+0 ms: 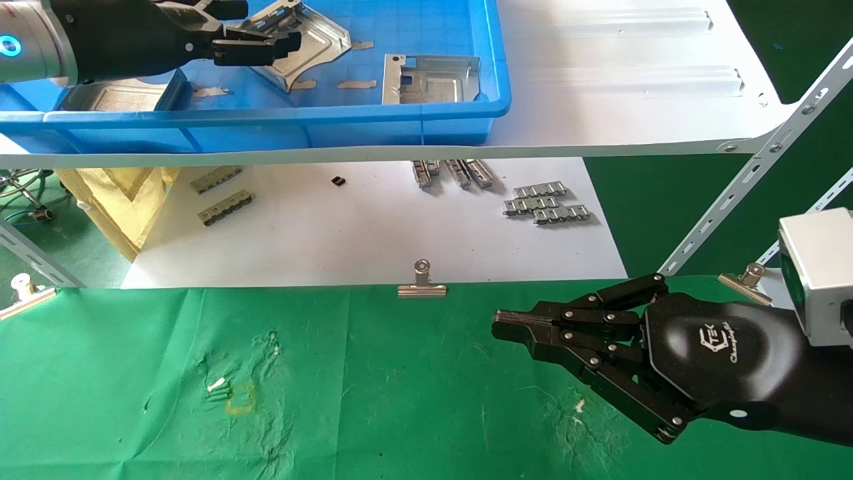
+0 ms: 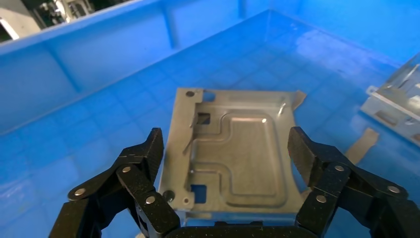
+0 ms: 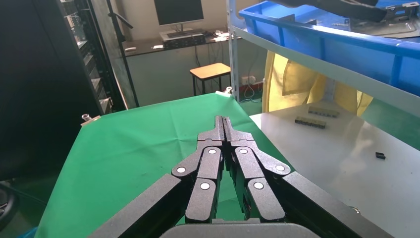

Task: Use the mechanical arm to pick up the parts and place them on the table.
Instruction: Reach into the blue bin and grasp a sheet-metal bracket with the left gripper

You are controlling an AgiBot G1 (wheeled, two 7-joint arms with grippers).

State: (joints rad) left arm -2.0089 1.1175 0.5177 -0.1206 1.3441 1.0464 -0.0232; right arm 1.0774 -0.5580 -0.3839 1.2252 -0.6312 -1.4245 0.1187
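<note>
My left gripper is inside the blue tray, open, with its black fingers on either side of a silvery stamped plate. In the left wrist view the plate lies flat on the tray floor between the spread fingertips, and the gripper is not closed on it. Two more plates lie in the tray, one at its right and one at its near left. My right gripper is shut and empty, hovering over the green cloth table; it also shows in the right wrist view.
The tray stands on a white upper shelf. Below it a white board carries grey ridged strips. Binder clips pin the cloth's far edge. A slotted metal strut rises at the right. A yellow mark is on the cloth.
</note>
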